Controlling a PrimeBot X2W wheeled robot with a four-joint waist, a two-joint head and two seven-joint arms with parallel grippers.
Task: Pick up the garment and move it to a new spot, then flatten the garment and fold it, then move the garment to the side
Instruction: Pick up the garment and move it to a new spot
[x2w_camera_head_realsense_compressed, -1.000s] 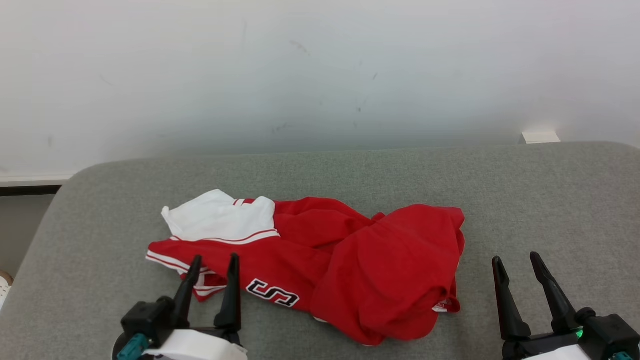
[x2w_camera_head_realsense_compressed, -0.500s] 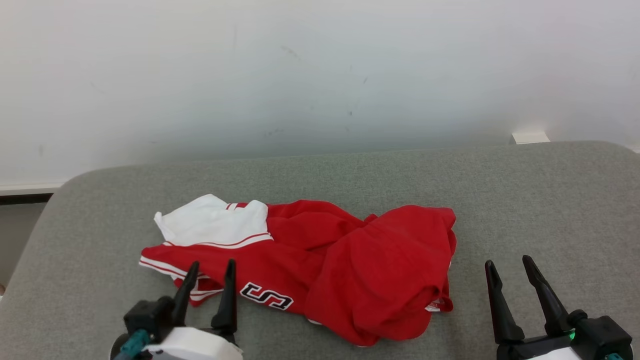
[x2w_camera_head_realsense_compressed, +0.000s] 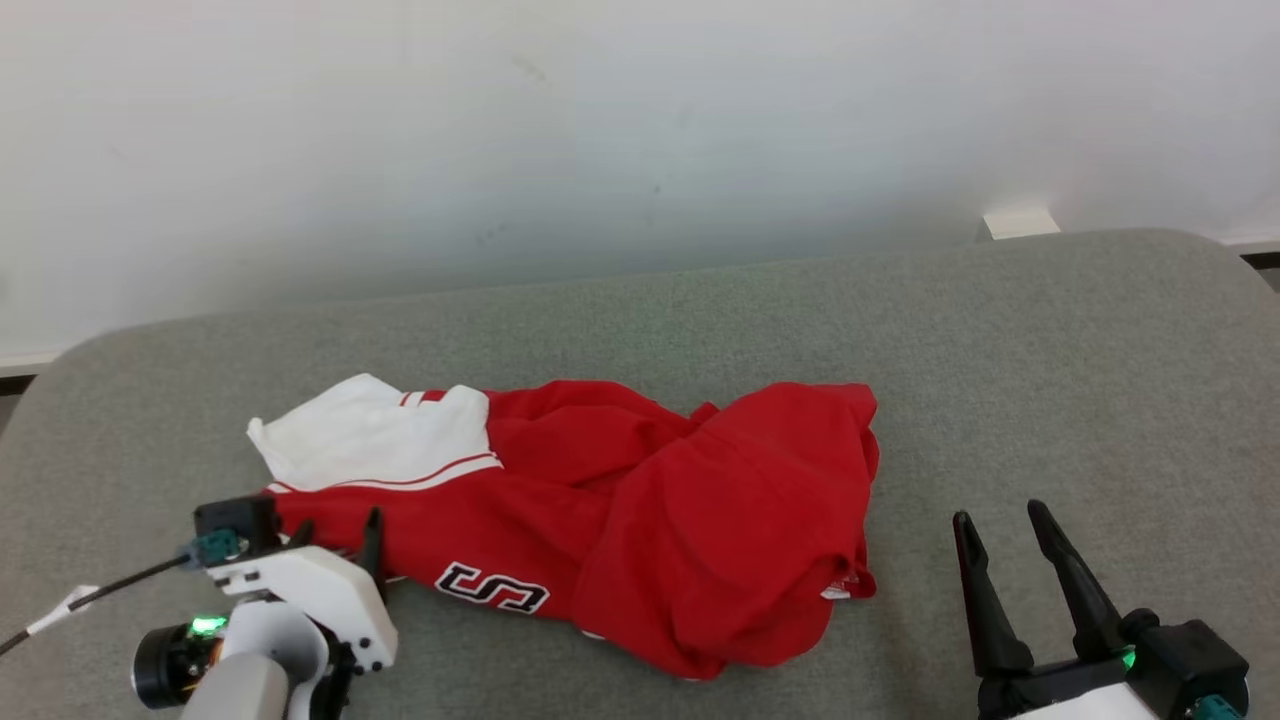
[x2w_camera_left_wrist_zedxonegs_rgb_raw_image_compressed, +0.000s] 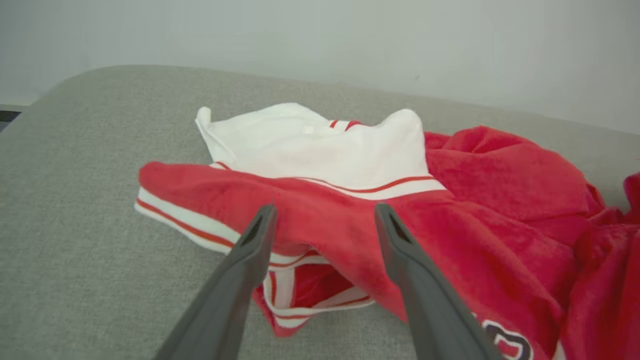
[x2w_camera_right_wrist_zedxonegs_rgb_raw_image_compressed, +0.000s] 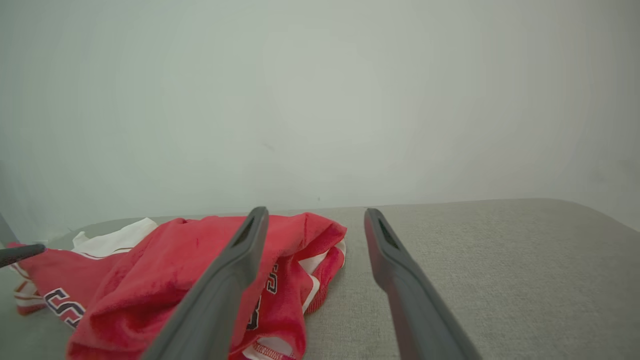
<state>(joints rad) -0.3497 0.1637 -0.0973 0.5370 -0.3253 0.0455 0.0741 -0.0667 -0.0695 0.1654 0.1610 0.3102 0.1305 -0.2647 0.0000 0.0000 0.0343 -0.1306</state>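
Left pincer (x2w_camera_left_wrist_zedxonegs_rgb_raw_image_compressed: 325, 210) spread wide at the striped edge of the garment (x2w_camera_head_realsense_compressed: 700, 500), nothing pinched. Right pincer (x2w_camera_head_realsense_compressed: 1000, 515) spread, empty, above tabletop (x2w_camera_head_realsense_compressed: 1100, 400).

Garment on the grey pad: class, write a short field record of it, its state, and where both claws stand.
garment: red, with a white panel, striped trim and dark lettering
state: crumpled, unfolded, lying on the grey pad
left claw: open, at the garment's striped end, nothing gripped
right claw: open, apart from the garment, over bare pad
backdrop: pale wall
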